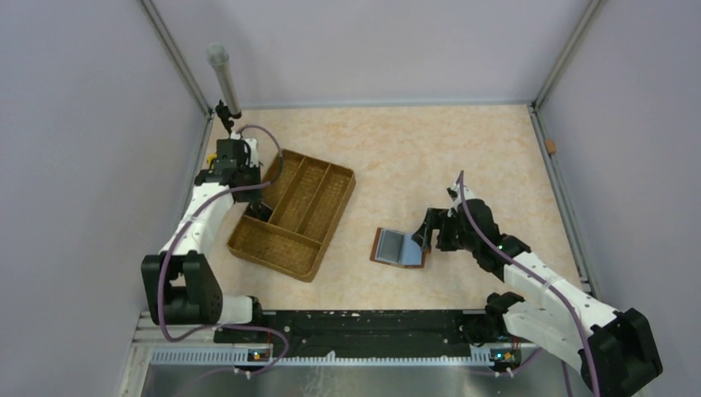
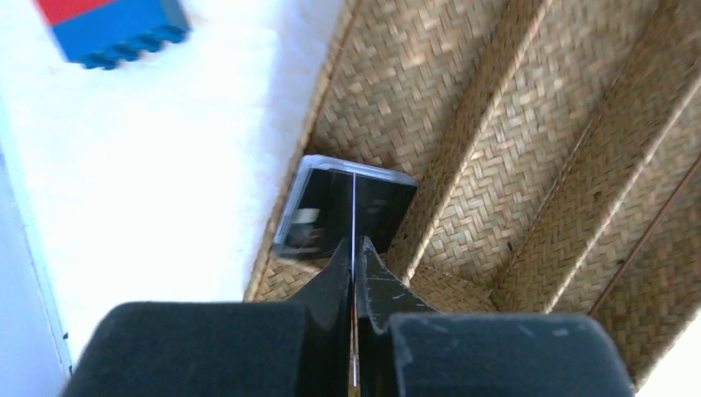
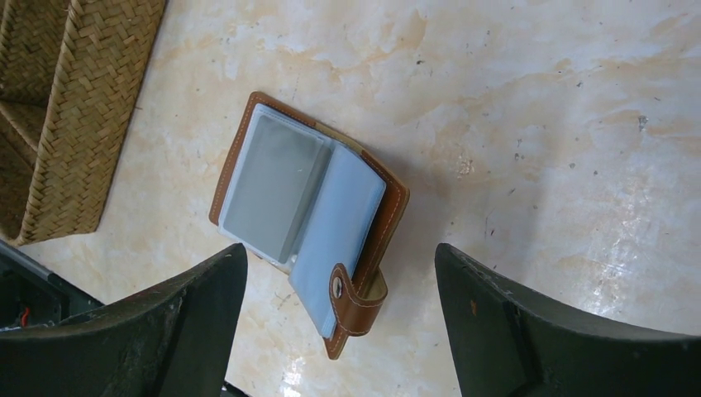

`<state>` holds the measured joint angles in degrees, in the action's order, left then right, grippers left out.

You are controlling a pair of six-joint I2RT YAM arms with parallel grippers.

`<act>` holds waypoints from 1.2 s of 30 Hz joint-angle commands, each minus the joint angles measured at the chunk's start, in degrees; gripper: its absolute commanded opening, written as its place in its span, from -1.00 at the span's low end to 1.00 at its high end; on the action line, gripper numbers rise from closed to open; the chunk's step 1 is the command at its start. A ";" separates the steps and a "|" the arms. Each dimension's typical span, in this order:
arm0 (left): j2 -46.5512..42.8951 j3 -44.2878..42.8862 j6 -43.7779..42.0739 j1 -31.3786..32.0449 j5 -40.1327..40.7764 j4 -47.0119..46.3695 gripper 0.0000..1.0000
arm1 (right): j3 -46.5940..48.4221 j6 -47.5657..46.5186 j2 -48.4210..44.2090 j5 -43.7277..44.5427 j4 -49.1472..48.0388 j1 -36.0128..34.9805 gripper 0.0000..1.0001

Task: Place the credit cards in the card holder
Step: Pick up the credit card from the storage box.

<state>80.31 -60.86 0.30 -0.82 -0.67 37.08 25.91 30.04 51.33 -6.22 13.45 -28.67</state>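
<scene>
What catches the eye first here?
An open brown card holder lies mid-table, clear sleeves showing, with the right gripper wide open over it. To the left sits a big woven tray, where the left gripper is shut on a credit card held edge-on, above a dark glossy stack of cards.

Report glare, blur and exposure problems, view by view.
Top external: even light, soft shadows, nothing blown out. Left wrist: table overexposed to white, blue-and-red block slightly soft, credit cards glossy with reflections. Right wrist: sharp, card holder clear, mild sheen lower right.
</scene>
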 commanded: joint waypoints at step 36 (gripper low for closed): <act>-6.14 7.10 15.93 26.28 -72.53 -20.88 -1.00 | 19.60 -5.95 9.07 -45.78 -7.19 -2.79 0.56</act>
<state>72.90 -55.37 15.20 22.63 -63.18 22.37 44.36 22.22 58.54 -43.18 11.57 -29.26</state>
